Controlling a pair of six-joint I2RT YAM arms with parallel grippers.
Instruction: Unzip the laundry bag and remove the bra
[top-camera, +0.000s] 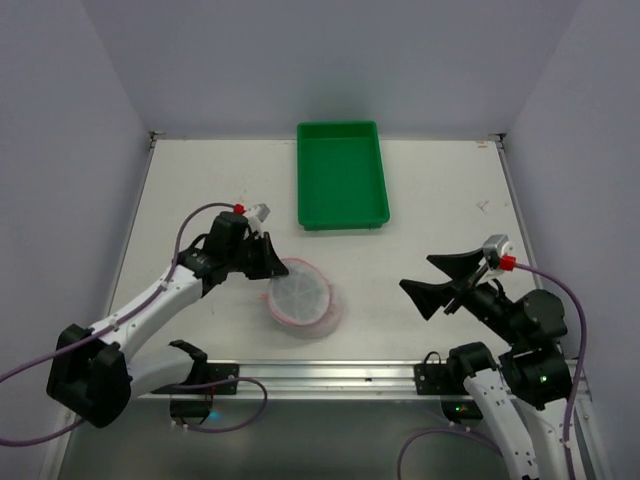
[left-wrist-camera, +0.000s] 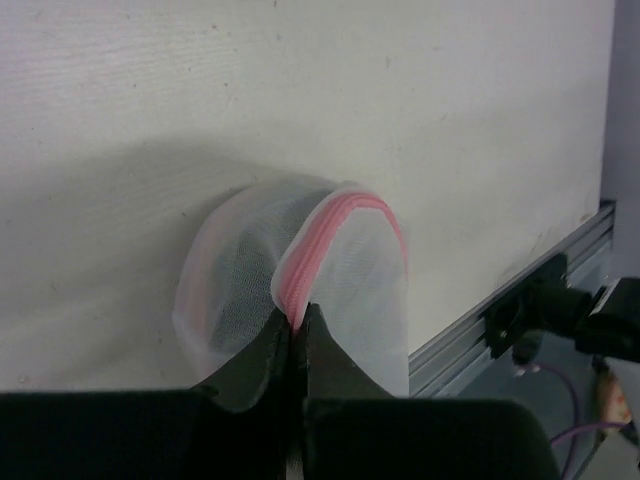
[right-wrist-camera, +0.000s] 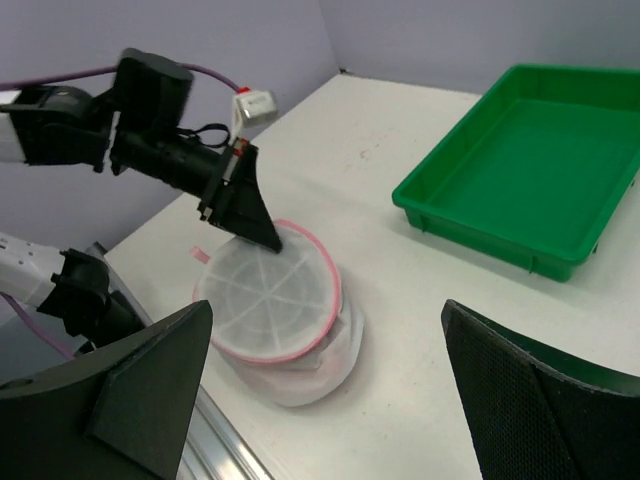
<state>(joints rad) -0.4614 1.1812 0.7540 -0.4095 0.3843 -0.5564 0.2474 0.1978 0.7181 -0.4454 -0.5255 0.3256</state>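
The laundry bag (top-camera: 300, 296), a small white mesh drum with pink zipper trim, sits near the table's front edge. It also shows in the left wrist view (left-wrist-camera: 330, 270) and the right wrist view (right-wrist-camera: 280, 305). My left gripper (top-camera: 277, 263) is shut on the pink zipper rim at the bag's upper left edge (left-wrist-camera: 296, 318). Its round top face looks partly lifted from the body. My right gripper (top-camera: 437, 275) is open and empty, above the table to the right of the bag. The bra is hidden inside the mesh.
A green tray (top-camera: 341, 173) stands at the back centre, also in the right wrist view (right-wrist-camera: 530, 180). An aluminium rail (top-camera: 330, 375) runs along the table's front edge. White walls close in the left, back and right sides.
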